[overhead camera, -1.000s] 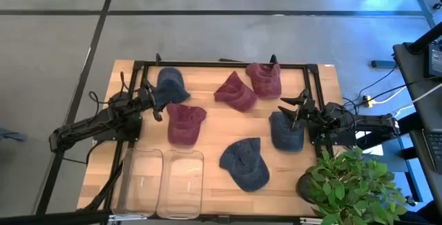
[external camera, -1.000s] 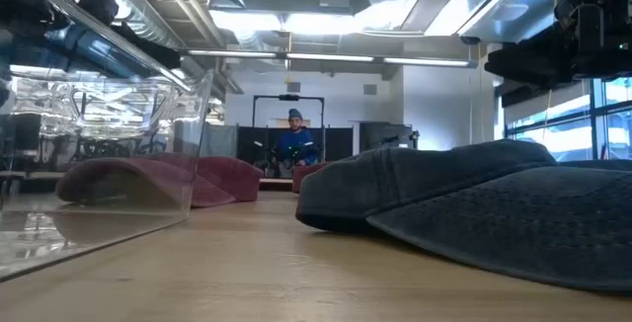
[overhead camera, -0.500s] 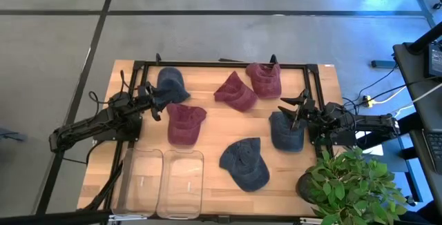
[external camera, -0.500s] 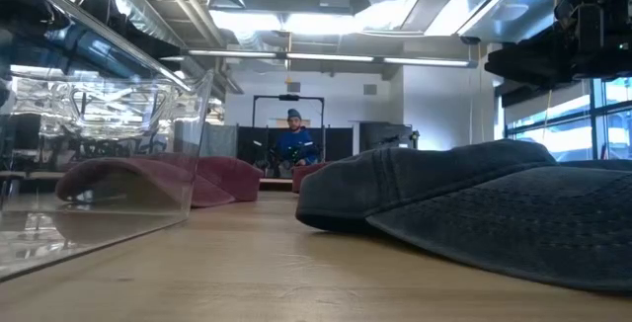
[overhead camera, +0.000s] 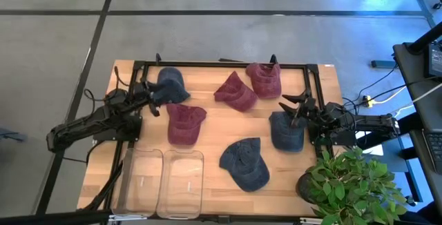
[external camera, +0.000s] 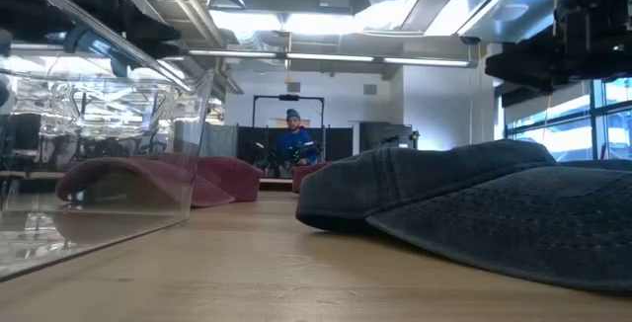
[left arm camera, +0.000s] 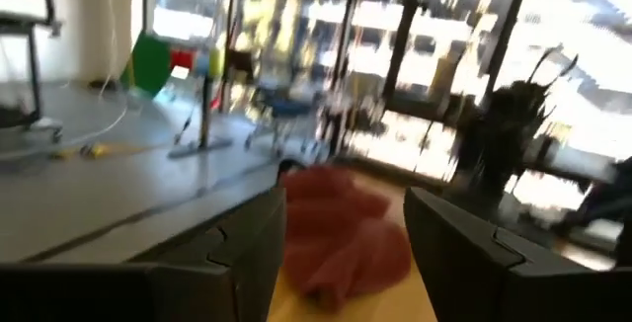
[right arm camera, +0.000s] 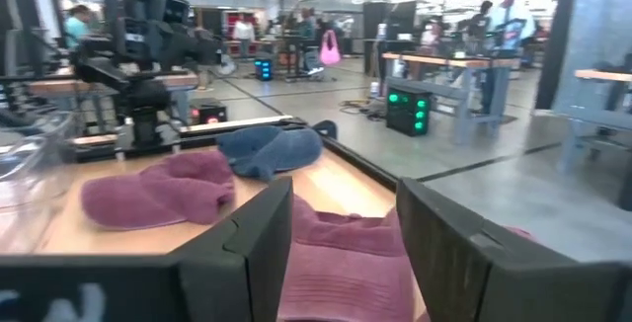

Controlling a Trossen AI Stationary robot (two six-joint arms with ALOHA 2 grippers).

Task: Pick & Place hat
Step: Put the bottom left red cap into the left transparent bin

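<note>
Six hats lie flat on the wooden table. In the high view there are three blue ones (overhead camera: 170,83), (overhead camera: 286,130), (overhead camera: 245,163) and three maroon ones (overhead camera: 185,123), (overhead camera: 236,92), (overhead camera: 264,79). My left gripper (overhead camera: 148,99) is open. It hovers between the far-left blue hat and the maroon hat beside it. Its wrist view shows a maroon hat (left arm camera: 341,238) ahead of the gripper (left arm camera: 344,208). My right gripper (overhead camera: 293,111) is open above the far edge of the right blue hat. Its wrist view (right arm camera: 344,194) looks over a maroon hat (right arm camera: 341,253).
Two clear plastic bins (overhead camera: 141,180), (overhead camera: 181,180) stand at the table's near left, and one (external camera: 99,154) shows in the low view. A dark frame (overhead camera: 221,63) runs along the far edge. A potted plant (overhead camera: 352,183) stands at the near right corner. A person (external camera: 294,144) sits far behind.
My left gripper has moved a little toward the table's far edge, nearer the far-left blue hat, and is still open. The hats and my right arm have stayed where they were.
</note>
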